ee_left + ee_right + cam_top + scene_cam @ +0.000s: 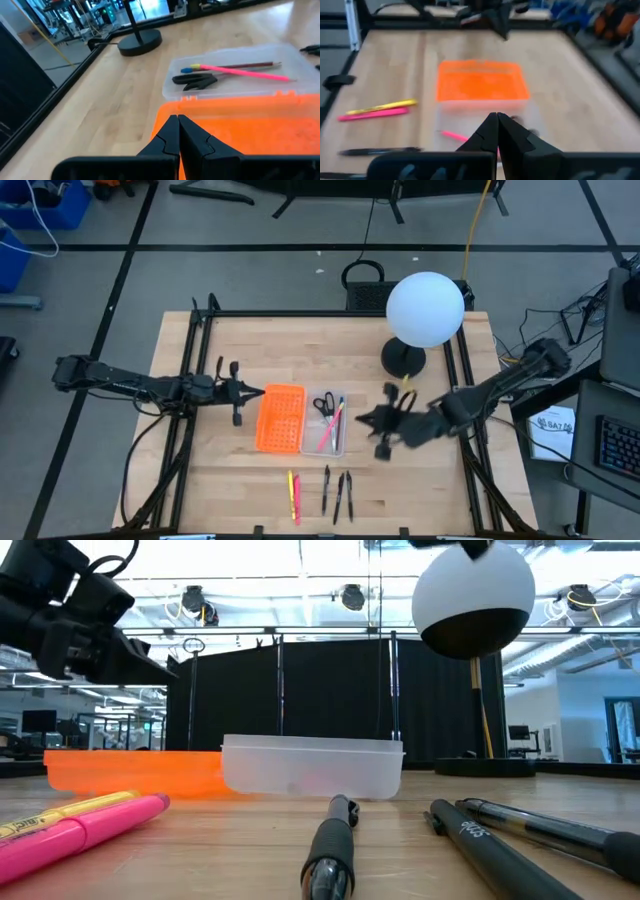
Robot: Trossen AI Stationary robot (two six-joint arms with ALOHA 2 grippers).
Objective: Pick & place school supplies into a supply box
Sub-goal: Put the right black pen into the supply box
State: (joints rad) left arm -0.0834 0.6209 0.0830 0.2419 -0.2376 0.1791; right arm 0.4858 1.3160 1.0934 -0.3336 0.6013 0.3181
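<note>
The shallow, translucent plastic supply box (pixel 325 423) touches the perforated orange tray (pixel 280 418) and holds black-handled scissors (pixel 194 79), a pink pen (pixel 245 72) and a dark pencil. Beside the tray, the left gripper (pixel 178 131) is pressed together; beside the box, the right gripper (pixel 497 129) is likewise closed and empty. The high view shows the black pens (pixel 338 494) and the yellow and pink markers (pixel 294 495) together, lying near the box.

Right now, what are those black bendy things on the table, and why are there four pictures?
They are two robot arms. Each ends in a two-finger gripper. One picture looks down from above, one looks along the tabletop, and two come from cameras on the arms' wrists. The left gripper is shut beside the orange tray. The right gripper is shut too, next to the clear supply box. Neither holds anything. In the box lie scissors, a pink pen and a pencil. On the wooden table wait a yellow pen, another pink pen and three black pens.
</note>
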